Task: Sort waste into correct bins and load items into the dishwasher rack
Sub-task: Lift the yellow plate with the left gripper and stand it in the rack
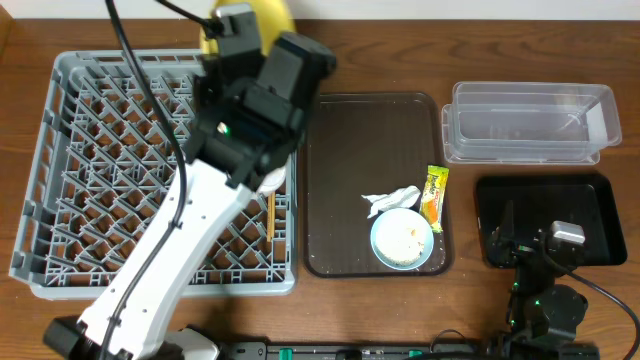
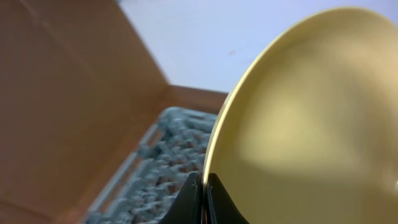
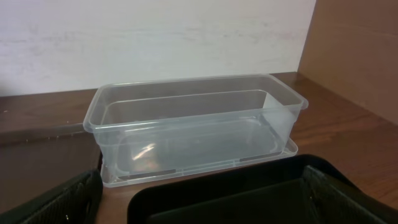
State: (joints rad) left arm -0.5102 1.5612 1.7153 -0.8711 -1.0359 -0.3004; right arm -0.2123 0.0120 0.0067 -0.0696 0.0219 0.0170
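My left gripper (image 2: 204, 194) is shut on the rim of the round yellow plate (image 2: 311, 124) and holds it on edge over the far side of the grey dishwasher rack (image 1: 100, 170). The plate (image 1: 270, 15) shows past the arm in the overhead view. Wooden chopsticks (image 1: 269, 215) and a white item (image 1: 273, 180) lie in the rack. The light blue bowl (image 1: 402, 240) holds rice scraps. The white napkin (image 1: 392, 200) and the snack wrapper (image 1: 434, 197) lie beside it. My right gripper (image 1: 530, 238) is open and empty over the black tray (image 3: 249, 199), facing the clear container (image 3: 193, 124).
The bowl, napkin and wrapper sit on the brown serving tray (image 1: 340, 180) between the rack and the bins. The clear container (image 1: 530, 122) stands at the back right, with the black tray (image 1: 590, 200) in front of it. My left arm stretches across the rack.
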